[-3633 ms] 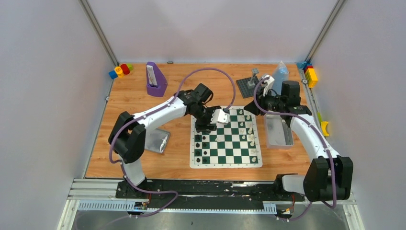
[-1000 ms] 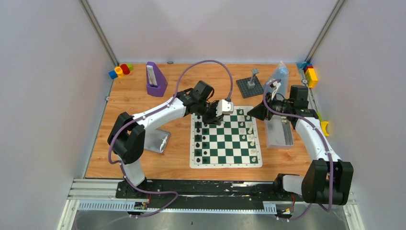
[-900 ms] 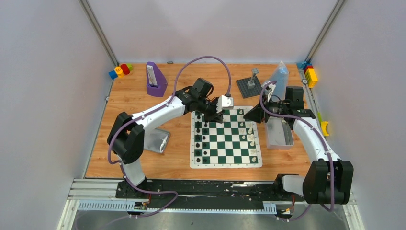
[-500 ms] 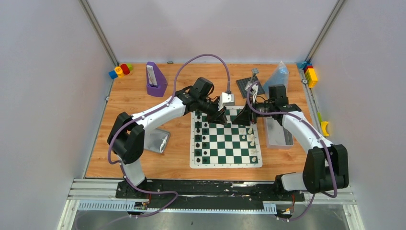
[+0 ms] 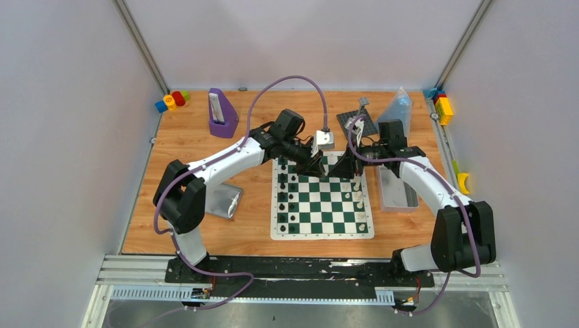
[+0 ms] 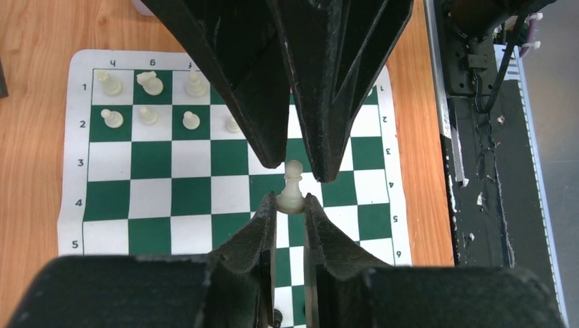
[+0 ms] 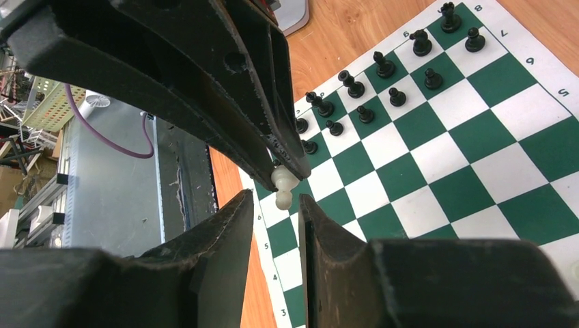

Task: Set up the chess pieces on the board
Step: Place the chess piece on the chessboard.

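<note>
Gripping white pawn point(image 6: 293, 183): left gripper point(image 6: 290, 204) | right gripper point(image 7: 274, 203) spread, tips facing it | board point(image 6: 157, 178) below, tin point(image 5: 398, 191) beside

Clock on board point(image 5: 321, 213), top view. At 12 edge L gripper point(image 5: 323, 168) & R gripper point(image 5: 345, 168) meet tip to tip, pawn point(image 6: 292, 189) between: no way through. Black pieces point(image 5: 287, 205) crowd 9 side, white pieces point(image 5: 358, 198) 3 side. Mid files bare from ctr to 6. Tin point(image 5: 397, 197) just beside 3 edge. Plate point(image 5: 363, 124) w/ post near, past 12. Arms bar 10 & 2.
</note>
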`<state>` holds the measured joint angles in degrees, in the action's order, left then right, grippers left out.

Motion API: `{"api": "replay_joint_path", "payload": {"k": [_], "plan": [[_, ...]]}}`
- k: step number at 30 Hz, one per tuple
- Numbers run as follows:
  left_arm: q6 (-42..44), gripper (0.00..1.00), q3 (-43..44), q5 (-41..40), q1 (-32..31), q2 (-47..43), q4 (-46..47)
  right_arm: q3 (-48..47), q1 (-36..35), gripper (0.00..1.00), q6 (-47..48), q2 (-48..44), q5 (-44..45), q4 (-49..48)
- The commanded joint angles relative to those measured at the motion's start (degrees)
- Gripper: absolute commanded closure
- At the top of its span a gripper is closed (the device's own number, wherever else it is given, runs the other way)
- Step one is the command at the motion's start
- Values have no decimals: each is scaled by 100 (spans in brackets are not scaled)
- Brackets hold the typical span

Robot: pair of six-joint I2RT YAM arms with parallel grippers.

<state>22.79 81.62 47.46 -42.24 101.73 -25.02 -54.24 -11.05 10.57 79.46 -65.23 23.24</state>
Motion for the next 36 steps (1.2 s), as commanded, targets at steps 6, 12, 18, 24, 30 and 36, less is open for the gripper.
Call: {"api": "replay_joint_path", "payload": {"k": [6, 12, 18, 24, 30, 36], "plan": [[-115, 89, 261, 191, -4, -98, 146, -241, -75, 77, 2, 105, -109, -181], [-138, 89, 283, 207, -6, -51, 167, -241, -89, 85, 7, 100, -225, -177], [-167, 86, 288, 198, -4, 3, 222, -240, -99, 97, 37, 84, -261, -162], [-189, 64, 180, -36, 1, -78, 270, -296, -84, 100, 252, -109, 221, 101], [-207, 32, -23, -248, 273, -384, 186, -380, -32, 100, 716, -335, 1122, 824], [-52, 20, -298, -465, 657, -897, -182, -428, -40, 100, 1394, -299, 2245, 1748]]}}
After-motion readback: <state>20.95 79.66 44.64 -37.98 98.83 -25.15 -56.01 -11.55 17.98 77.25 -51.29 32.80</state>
